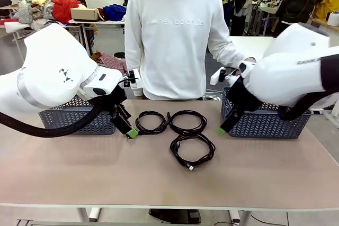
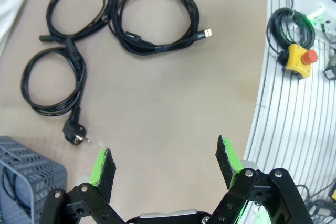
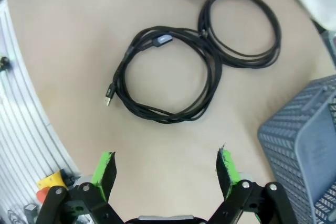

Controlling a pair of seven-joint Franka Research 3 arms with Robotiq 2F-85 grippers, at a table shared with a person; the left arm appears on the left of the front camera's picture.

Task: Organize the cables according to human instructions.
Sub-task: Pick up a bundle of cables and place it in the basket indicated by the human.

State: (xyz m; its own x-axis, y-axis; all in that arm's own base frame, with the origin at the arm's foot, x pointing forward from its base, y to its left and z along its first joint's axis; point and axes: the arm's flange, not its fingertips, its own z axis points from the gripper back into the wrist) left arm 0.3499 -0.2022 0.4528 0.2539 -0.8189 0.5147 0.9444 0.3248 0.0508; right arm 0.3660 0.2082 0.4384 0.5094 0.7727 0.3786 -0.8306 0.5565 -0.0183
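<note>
Left jaws: wide apart with nothing between the green pads [image 2: 102,167], well above the tabletop [image 1: 106,183], just beside the round-plug coil [image 1: 151,113].
Right jaws: also apart and empty, in front of the right basket [image 1: 270,124], and the USB coil [image 3: 209,72] lies straight ahead of them.
Cables: three black coils sit mid-tabletop. The round-plug coil is nearest my left side, the middle coil [image 1: 185,112] is against it, and the USB coil is on the near side of both. I can't tell whether the left basket [image 1: 79,123] holds another.
Tangle risk: the round-plug coil and the middle coil cross where they meet, and the USB coil looks to touch its neighbour. If I lift one, I could drag a second along.
Grip risk: these cords are thin and lie flat. If I come down too high I pinch air; too low and my pads scrape the tabletop. If I catch a single strand, the coil will likely unwind as it rises.
Wrong-pick risk: I can see no pointing hand from the person [image 1: 175,41], so any choice of cable or basket right now would be a guess.
Clash risk: both arms are angled toward the same small cluster, so reaching together could knock them into each other.
Snag risk: a loose plug or the USB tip [image 2: 208,33] could catch on the basket lattice on the way in.
</note>
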